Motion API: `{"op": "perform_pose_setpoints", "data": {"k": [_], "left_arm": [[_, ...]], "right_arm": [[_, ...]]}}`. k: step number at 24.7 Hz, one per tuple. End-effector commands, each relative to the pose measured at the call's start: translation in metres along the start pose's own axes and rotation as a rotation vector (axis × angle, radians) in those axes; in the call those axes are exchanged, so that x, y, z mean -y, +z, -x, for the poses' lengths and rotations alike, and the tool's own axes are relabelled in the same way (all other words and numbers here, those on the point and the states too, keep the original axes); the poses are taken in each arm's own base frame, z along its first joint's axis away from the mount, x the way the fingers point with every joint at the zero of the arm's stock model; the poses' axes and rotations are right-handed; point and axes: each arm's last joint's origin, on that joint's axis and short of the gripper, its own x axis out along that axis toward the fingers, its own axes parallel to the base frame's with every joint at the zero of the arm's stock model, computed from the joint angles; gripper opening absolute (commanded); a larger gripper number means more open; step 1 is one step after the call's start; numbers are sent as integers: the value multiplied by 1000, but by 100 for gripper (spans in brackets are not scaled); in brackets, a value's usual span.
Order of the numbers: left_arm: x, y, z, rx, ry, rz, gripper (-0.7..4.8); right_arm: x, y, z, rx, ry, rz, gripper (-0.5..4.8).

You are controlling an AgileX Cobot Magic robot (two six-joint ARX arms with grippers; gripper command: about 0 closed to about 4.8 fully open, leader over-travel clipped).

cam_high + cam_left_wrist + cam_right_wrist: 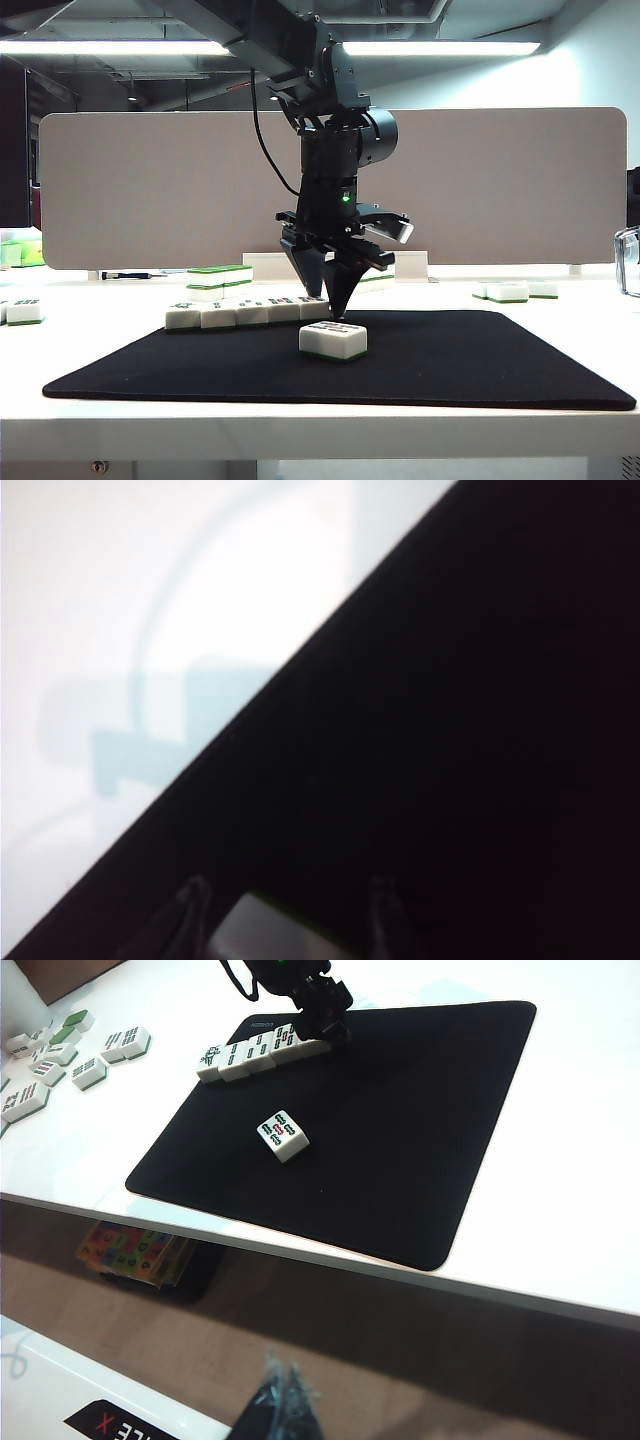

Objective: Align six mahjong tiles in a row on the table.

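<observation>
Five tiles [245,313] sit in a row on the black mat [470,365]. The left gripper [335,300] hangs at the row's end, fingers spread around the last tile there. One loose tile [333,340] waits just in front. The right gripper [285,1400] is far back, looks pressed together. The table [320,430] is white, and the room is dim.

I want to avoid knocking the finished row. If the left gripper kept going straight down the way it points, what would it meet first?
Probably the end tile of the row: the left gripper points down at the row's right end, behind the loose tile on the black mat. Depth is uncertain.
</observation>
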Motion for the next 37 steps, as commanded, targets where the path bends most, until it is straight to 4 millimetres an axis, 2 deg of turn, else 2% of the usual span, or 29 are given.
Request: {"op": "perform_pose_setpoints", "data": {"k": [1,9,10,11,12,21,25,27,32,35,37], "left_arm": [[0,-3,5,-29,14,-5,209],[10,-6,8,-81,-3,-19,198],[10,-6,8,-84,0,-19,186],[10,-6,8,-87,-1,-19,149],[10,-6,8,-88,-1,-13,143],[8,-1,8,-35,19,16,144],[6,0,9,-42,85,20,148],[6,-3,15,-72,73,34,148],[21,4,38,-40,32,9,147],[31,-2,45,-102,-1,-10,145],[32,-8,46,-168,-12,16,99]], "right_arm": [[-1,1,2,35,4,22,-1],[-2,3,2,54,7,33,-1],[-2,3,2,54,7,32,-1],[-2,3,2,54,8,32,-1],[-2,3,2,54,8,32,-1],[-1,2,2,48,7,29,-1],[-2,2,2,46,10,28,-1],[-2,2,2,47,10,29,-1],[-1,2,2,48,8,29,-1],[-1,2,2,48,7,29,-1],[-1,2,2,48,7,29,-1]]}}
